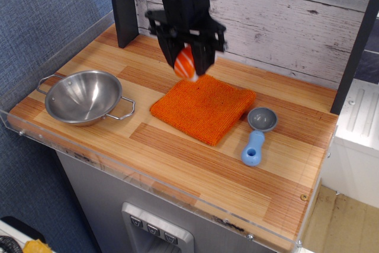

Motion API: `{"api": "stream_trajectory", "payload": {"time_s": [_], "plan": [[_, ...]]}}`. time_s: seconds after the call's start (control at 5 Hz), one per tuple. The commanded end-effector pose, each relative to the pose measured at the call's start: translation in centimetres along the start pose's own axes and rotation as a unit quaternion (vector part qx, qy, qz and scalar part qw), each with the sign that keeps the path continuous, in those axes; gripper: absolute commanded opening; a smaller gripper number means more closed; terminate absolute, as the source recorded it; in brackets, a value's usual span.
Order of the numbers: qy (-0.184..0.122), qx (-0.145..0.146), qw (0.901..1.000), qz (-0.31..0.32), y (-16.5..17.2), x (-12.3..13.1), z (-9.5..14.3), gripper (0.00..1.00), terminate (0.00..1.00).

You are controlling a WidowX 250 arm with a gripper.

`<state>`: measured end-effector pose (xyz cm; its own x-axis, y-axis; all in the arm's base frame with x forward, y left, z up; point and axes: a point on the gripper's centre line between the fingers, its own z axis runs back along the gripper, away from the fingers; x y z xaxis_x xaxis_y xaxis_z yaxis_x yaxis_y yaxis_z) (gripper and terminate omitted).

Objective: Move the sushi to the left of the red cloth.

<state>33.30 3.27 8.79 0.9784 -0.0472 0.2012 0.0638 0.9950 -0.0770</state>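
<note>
My gripper [186,63] is shut on the sushi [185,64], a small orange piece with white stripes and a white base, and holds it in the air above the far left edge of the red cloth [203,107]. The cloth lies flat on the wooden table [177,146], with nothing on it. The black arm rises from the gripper to the top of the frame.
A steel bowl [84,96] with two handles stands at the left front. A blue scoop with a grey cup [257,135] lies right of the cloth. A dark post [123,7] stands at the back left. A clear acrylic rim runs along the front edge.
</note>
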Motion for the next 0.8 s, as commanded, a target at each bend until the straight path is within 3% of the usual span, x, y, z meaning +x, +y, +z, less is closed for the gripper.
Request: {"api": "stream_trajectory", "payload": {"time_s": [0.0, 0.6], "plan": [[-0.025, 0.039, 0.9989, -0.002, 4.3, 4.0, -1.0, 0.00, 0.00], [-0.030, 0.055, 0.9980, 0.006, 8.3, 4.8, -1.3, 0.00, 0.00]]}}
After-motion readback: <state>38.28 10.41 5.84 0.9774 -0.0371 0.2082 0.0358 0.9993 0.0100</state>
